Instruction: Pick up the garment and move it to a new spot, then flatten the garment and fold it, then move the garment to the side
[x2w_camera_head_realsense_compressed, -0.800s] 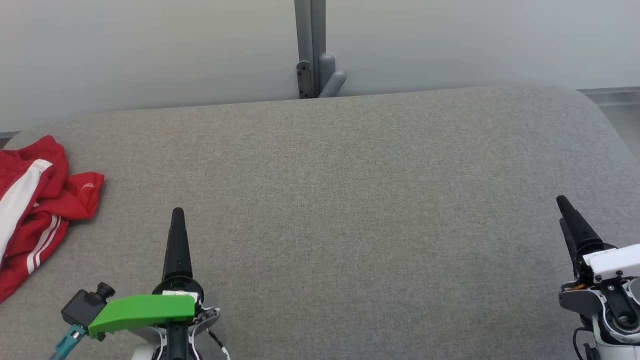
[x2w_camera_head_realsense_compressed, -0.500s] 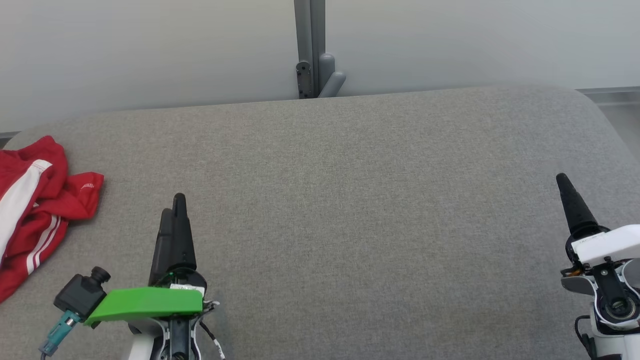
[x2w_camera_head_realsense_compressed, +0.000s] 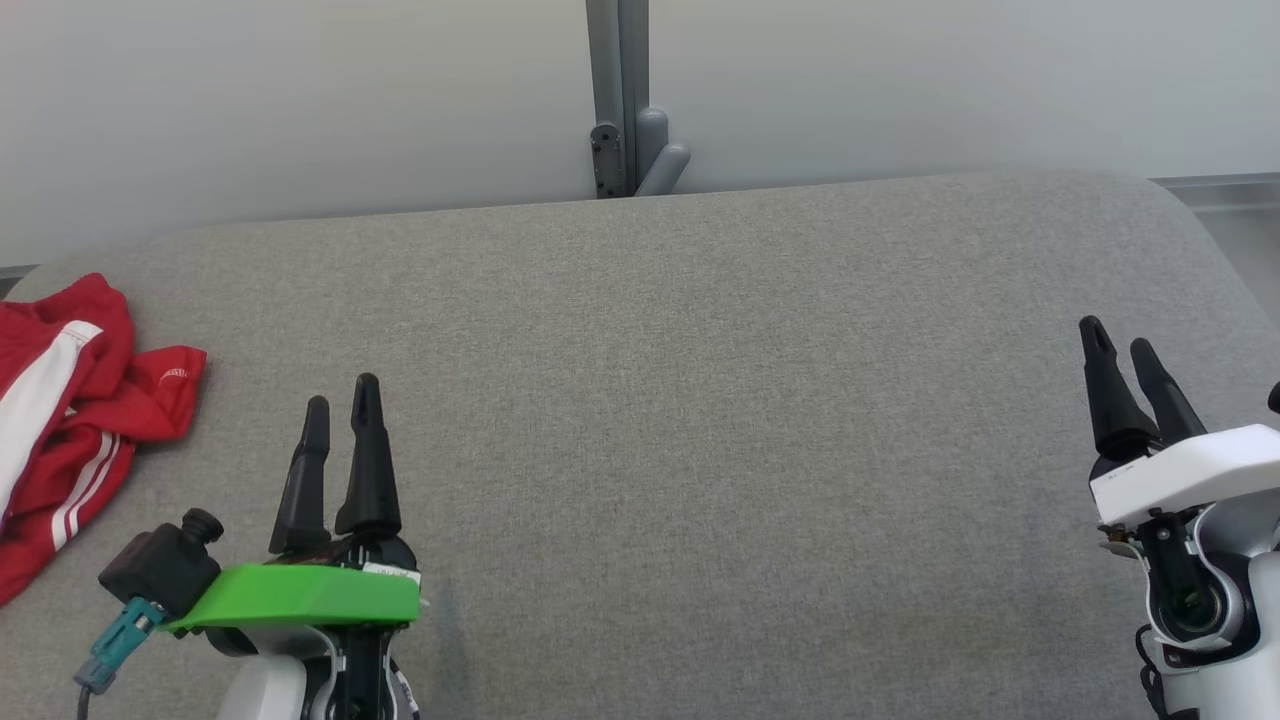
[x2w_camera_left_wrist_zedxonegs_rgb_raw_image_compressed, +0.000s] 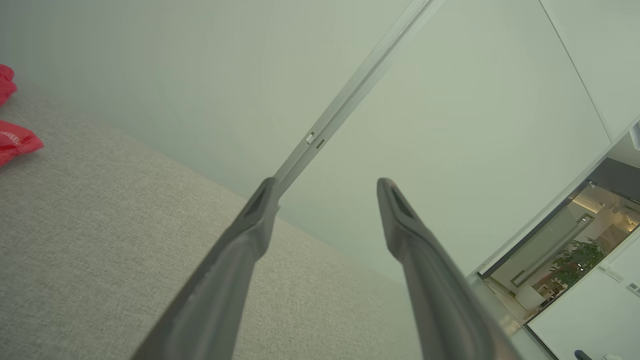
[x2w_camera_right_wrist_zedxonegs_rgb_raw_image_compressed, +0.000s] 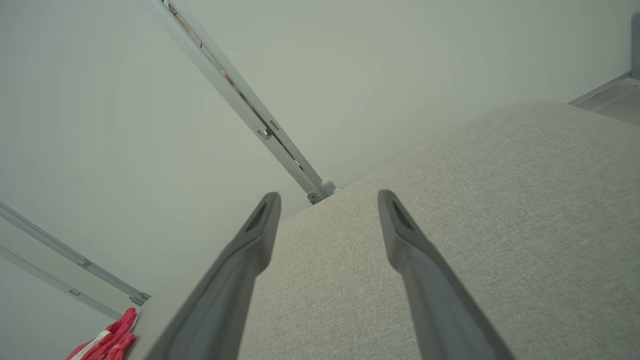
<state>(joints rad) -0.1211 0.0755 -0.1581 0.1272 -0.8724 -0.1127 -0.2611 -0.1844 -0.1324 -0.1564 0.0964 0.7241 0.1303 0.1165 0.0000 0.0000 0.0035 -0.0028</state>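
A crumpled red garment (x2w_camera_head_realsense_compressed: 70, 420) with white stripes lies at the far left edge of the grey padded table (x2w_camera_head_realsense_compressed: 700, 400). Its red cloth also peeks in at the left wrist view's left edge as the garment (x2w_camera_left_wrist_zedxonegs_rgb_raw_image_compressed: 15, 142), and at the right wrist view's bottom left as the garment (x2w_camera_right_wrist_zedxonegs_rgb_raw_image_compressed: 107, 340). My left gripper (x2w_camera_head_realsense_compressed: 340, 395) hovers over the table's front left, to the right of the garment and apart from it, open and empty. Over the front right, my right gripper (x2w_camera_head_realsense_compressed: 1118, 335) is also open with nothing between its fingers.
A pale wall with a grey vertical post (x2w_camera_head_realsense_compressed: 618, 100) and a bracket stands behind the table's far edge. The table's rounded right corner (x2w_camera_head_realsense_compressed: 1190, 210) borders a strip of floor. A green cover (x2w_camera_head_realsense_compressed: 300, 595) and a small black camera sit on my left wrist.
Both wrists have rolled, so each gripper's two fingers now show side by side instead of overlapping. The right gripper has moved up the view, away from me. The garment has stayed put.
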